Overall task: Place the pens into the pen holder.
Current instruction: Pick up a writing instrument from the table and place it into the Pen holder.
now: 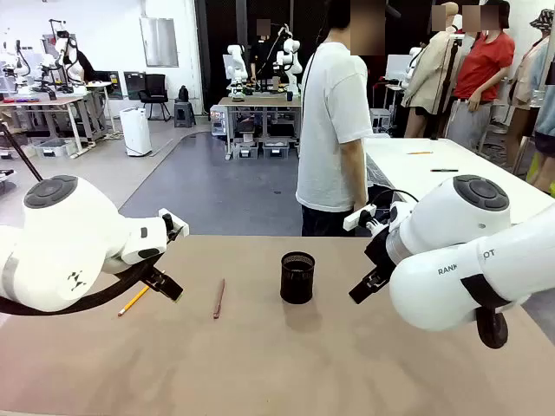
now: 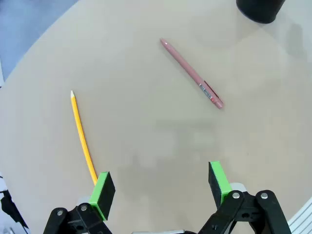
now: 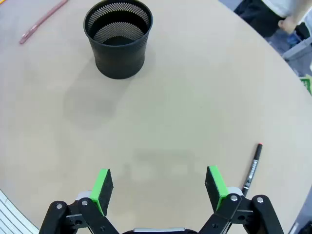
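Desk plain tan. Pen holder black, fine mesh pattern. Pencil yellow-orange, pale tip. Pen dusty pink-red, small white printed label. Marker black, red end, white print. Left claw and right claw black, pads bright green. Arms white.

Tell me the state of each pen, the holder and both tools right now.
pencil, lying flat, outside the holder.
pen, lying flat, outside the holder.
marker, lying flat, outside the holder.
holder, upright, empty.
left tool, open, holding nothing.
right tool, open, holding nothing.
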Action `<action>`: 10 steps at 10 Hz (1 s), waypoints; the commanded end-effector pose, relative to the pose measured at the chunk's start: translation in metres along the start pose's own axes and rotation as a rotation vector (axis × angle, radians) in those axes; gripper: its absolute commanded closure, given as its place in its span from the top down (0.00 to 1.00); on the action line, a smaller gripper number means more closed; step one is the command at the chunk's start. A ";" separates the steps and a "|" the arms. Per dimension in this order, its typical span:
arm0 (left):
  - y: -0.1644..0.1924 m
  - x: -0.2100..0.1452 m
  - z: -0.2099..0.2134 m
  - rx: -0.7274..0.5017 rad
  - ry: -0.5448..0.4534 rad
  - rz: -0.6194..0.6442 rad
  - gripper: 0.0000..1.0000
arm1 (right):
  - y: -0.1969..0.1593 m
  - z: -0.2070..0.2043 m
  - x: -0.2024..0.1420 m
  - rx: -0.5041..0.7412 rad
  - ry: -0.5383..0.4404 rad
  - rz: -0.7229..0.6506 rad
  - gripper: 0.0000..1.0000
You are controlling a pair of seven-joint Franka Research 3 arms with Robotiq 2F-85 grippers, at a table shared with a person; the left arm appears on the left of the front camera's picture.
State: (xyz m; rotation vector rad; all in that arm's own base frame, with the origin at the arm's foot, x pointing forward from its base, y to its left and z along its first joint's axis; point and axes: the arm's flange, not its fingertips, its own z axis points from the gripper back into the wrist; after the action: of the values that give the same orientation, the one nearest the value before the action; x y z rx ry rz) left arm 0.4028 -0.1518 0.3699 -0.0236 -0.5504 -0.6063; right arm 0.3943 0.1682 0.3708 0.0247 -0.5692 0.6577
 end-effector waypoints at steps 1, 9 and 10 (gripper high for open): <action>0.000 0.000 0.000 0.000 0.000 0.000 1.00 | 0.000 0.000 0.000 0.000 0.000 0.000 1.00; 0.000 0.000 0.000 0.000 0.000 0.000 1.00 | 0.000 0.000 0.000 0.000 0.000 0.000 1.00; 0.000 0.000 0.000 0.000 0.000 0.000 1.00 | 0.000 0.000 0.000 0.000 0.000 0.000 1.00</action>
State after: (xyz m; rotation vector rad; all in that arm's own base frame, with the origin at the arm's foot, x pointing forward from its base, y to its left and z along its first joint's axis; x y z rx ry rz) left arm 0.4026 -0.1525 0.3699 -0.0234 -0.5504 -0.6077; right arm 0.3942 0.1682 0.3708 0.0241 -0.5692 0.6585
